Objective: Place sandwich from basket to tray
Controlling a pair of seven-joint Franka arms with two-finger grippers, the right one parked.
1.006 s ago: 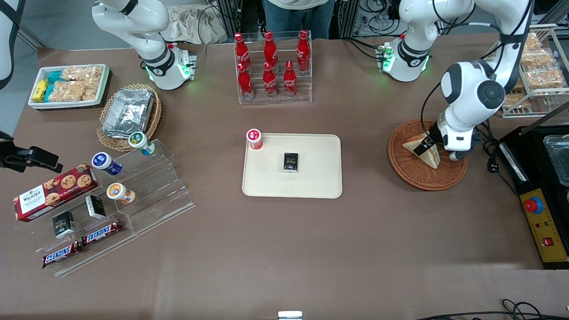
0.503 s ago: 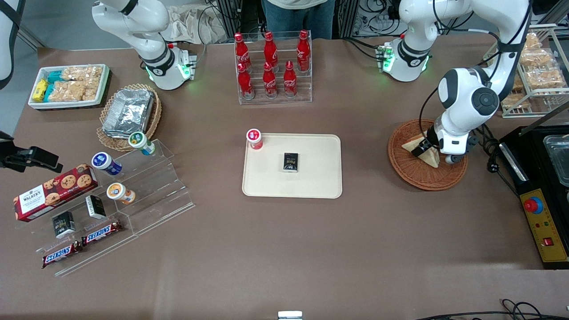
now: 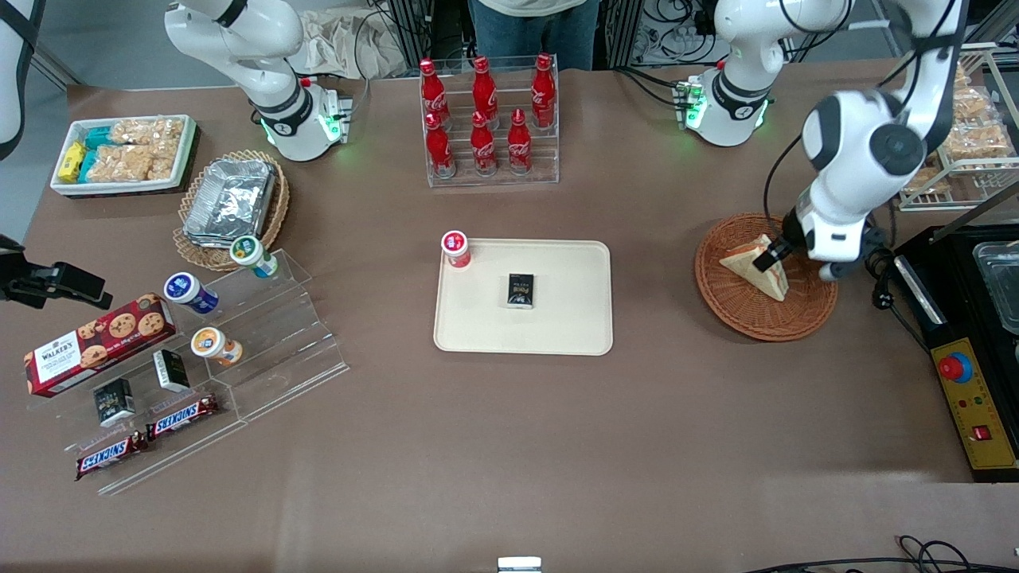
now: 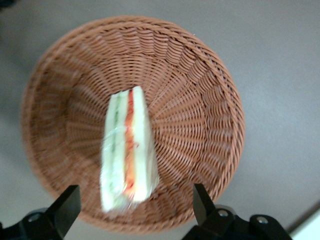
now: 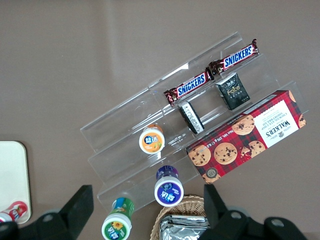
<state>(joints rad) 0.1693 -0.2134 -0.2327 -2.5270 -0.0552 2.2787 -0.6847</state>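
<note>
The sandwich (image 3: 751,268), a white-bread wedge with red and green filling on its cut edge (image 4: 127,150), lies in the round reddish-brown wicker basket (image 3: 728,306) toward the working arm's end of the table. My left gripper (image 3: 772,256) hovers well above the sandwich. In the left wrist view the gripper (image 4: 134,200) is open, with its fingers wide apart on either side of the sandwich and not touching it. The basket's woven wall (image 4: 200,100) surrounds the sandwich. The cream-beige tray (image 3: 569,330) lies at the table's middle.
A small black box (image 3: 521,290) lies on the tray and a red-capped cup (image 3: 455,248) stands at its corner. A rack of red cola bottles (image 3: 487,119) stands farther from the camera. A black control box (image 3: 967,398) and a wire snack rack (image 3: 967,135) flank the basket.
The left arm's wrist has swung upward and toward the working arm's end, and the gripper has shifted slightly over the sandwich. The sandwich stays in the basket.
</note>
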